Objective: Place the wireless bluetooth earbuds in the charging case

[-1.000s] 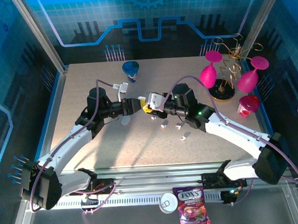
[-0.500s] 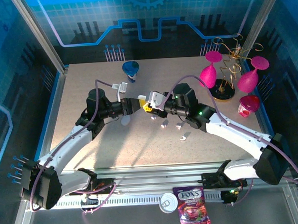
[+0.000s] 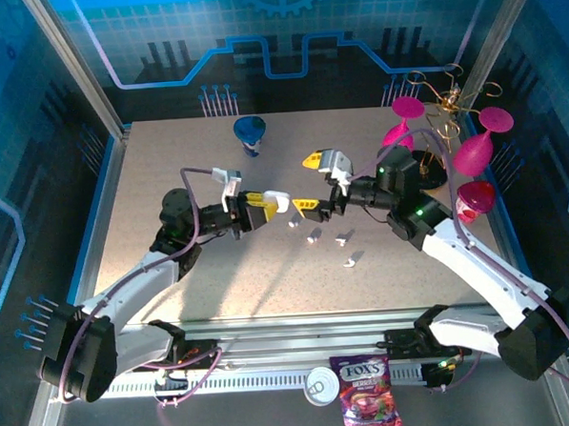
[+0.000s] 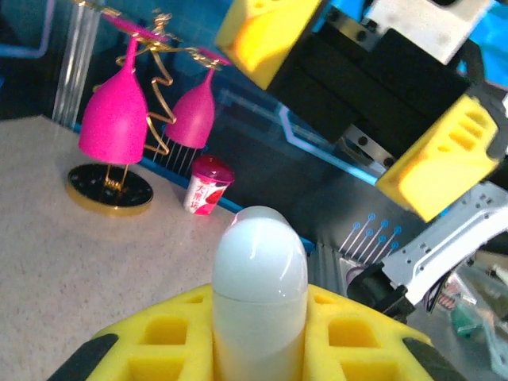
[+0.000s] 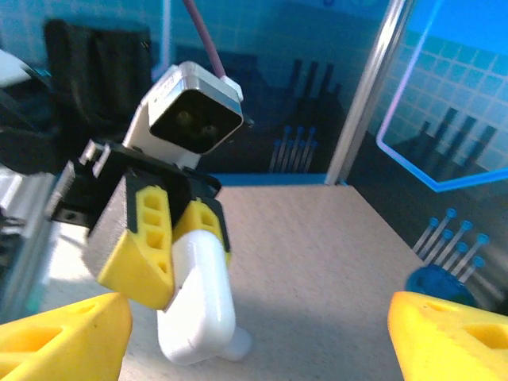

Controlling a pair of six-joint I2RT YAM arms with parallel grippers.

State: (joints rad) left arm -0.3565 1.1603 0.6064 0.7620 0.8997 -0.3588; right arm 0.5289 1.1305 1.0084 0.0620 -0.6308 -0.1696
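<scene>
Left gripper [image 3: 261,202] clamps the rounded white plastic charging case [image 3: 275,202], likely steadying it for the wide-open right gripper [image 3: 311,182] at 3 o'clock. Four tiny white earbuds [image 3: 313,236] lie on the beige speckled table [image 3: 167,162] at 5 o'clock.

Right jaws have spread and pulled back — away from the charging case [image 3: 277,202]

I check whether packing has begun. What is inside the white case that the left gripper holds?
Its inside is hidden, though the case looks open, clamped in the left gripper. Four earbuds lie on the table.
</scene>
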